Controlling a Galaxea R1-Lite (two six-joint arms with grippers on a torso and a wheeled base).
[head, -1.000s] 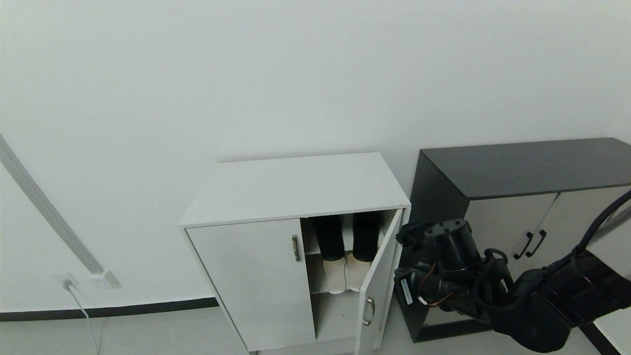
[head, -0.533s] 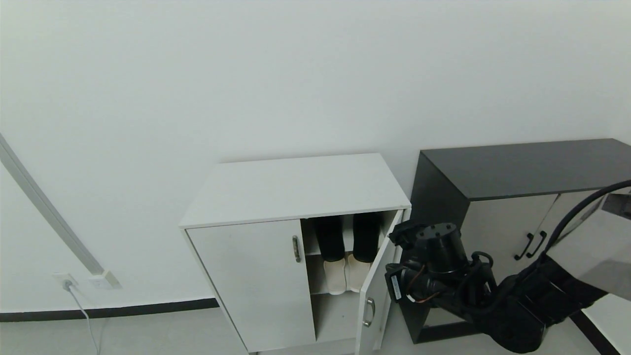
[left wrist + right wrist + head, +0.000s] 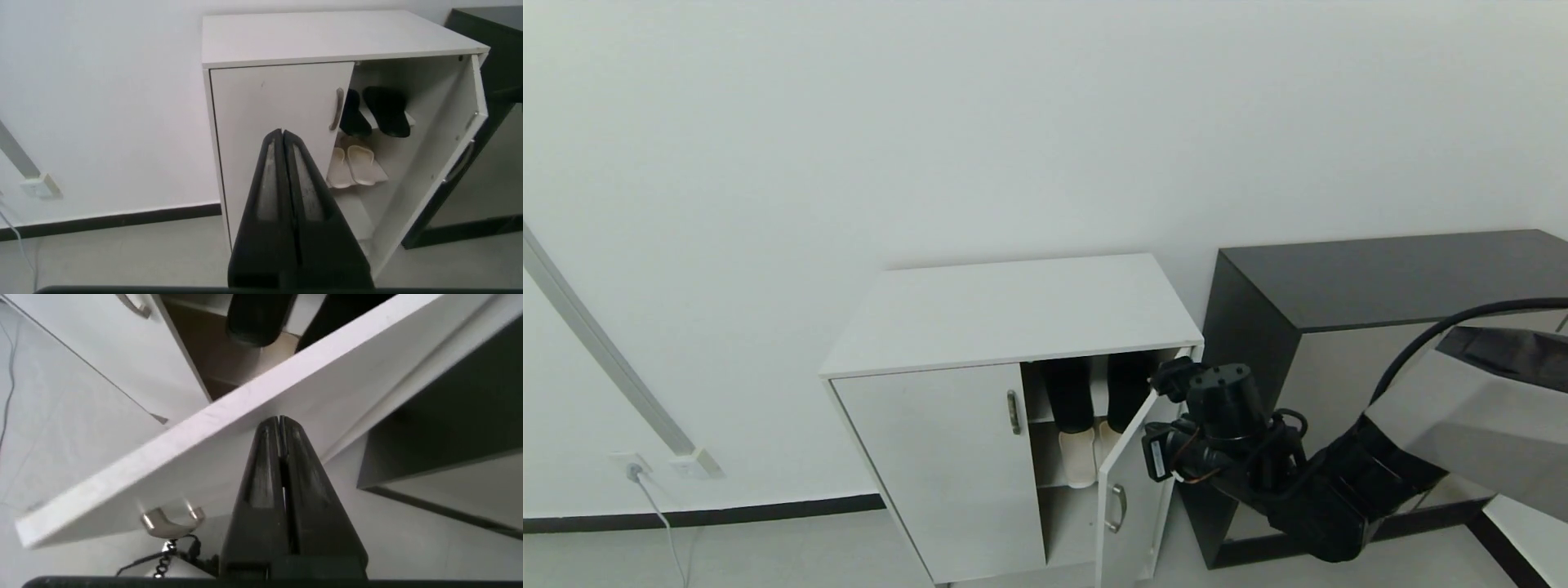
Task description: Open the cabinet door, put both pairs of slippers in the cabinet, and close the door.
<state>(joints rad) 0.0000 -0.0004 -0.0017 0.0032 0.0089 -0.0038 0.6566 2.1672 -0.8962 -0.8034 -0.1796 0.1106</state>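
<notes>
We found both pairs inside the cabinet (image 3: 1013, 310), black slippers (image 3: 1068, 396) above white slippers (image 3: 1078, 457), leaving only the half-open door (image 3: 1135, 490) to shut, with our right gripper (image 3: 280, 423) closed empty against its outer face and the left gripper (image 3: 283, 135) closed empty, well back.

So the white cabinet (image 3: 1013, 310) is being seen upright against the wall, with the left door (image 3: 939, 465) sitting shut and the right door (image 3: 1131, 482) being left partway open, swung out at an angle with its little metal handle (image 3: 1118, 508) facing outward. Inside, the black slippers (image 3: 1068, 396) are being stored side by side on the top shelf. The cream slippers (image 3: 1078, 457) are being stored side by side on the shelf right below, one of them getting partly covered by the door's edge from the head view.
</notes>
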